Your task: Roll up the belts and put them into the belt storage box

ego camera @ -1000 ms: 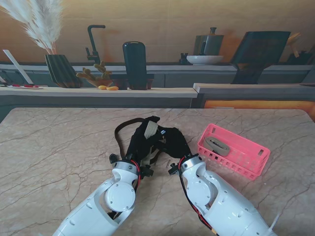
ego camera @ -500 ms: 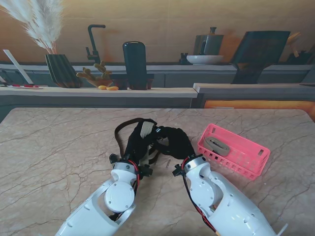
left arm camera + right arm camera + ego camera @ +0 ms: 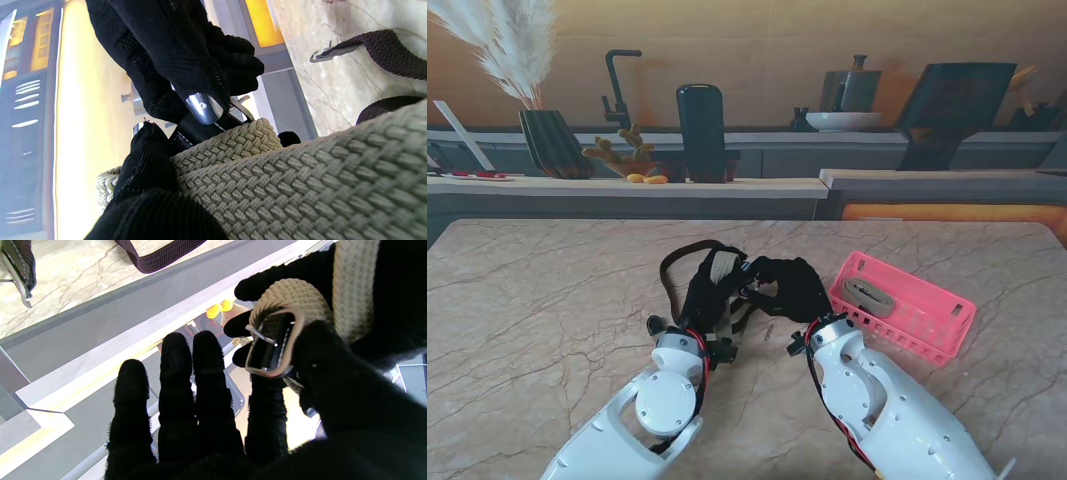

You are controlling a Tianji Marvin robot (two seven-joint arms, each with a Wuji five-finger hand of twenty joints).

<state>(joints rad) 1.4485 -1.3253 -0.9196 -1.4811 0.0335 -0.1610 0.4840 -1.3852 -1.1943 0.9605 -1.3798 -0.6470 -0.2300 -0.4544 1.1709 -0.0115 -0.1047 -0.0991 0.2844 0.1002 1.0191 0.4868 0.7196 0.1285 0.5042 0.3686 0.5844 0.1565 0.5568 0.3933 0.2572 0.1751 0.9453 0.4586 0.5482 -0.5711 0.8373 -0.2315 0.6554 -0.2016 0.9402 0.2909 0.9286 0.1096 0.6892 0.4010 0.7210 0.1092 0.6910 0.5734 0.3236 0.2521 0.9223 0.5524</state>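
A beige woven belt (image 3: 720, 268) is held above the marble table (image 3: 527, 300) near its centre, between the two black-gloved hands. The left hand (image 3: 705, 295) is closed around the belt; in the left wrist view the webbing (image 3: 300, 180) is seen pressed under the thumb and against the fingers. The metal buckle (image 3: 272, 345) at the belt's end is pinched by the right hand (image 3: 789, 285) between thumb and forefinger, as seen in the right wrist view, while the remaining three fingers (image 3: 186, 386) are extended, straight and slightly apart, touching nothing.

A second belt, dark brown (image 3: 670, 268), is seen looped on the table at about 10 o'clock from the left hand; its metal end fitting (image 3: 321, 55) is lying on the marble. Whether this belt is touched by either hand cannot be told.

The pink storage box (image 3: 905, 308) is standing at about 3 o'clock from the right hand, just beside it but apart. One belt (image 3: 867, 296), tan and rolled flat, is already lying inside its left end. The rest of the box's interior cannot be made out through the lattice wall.
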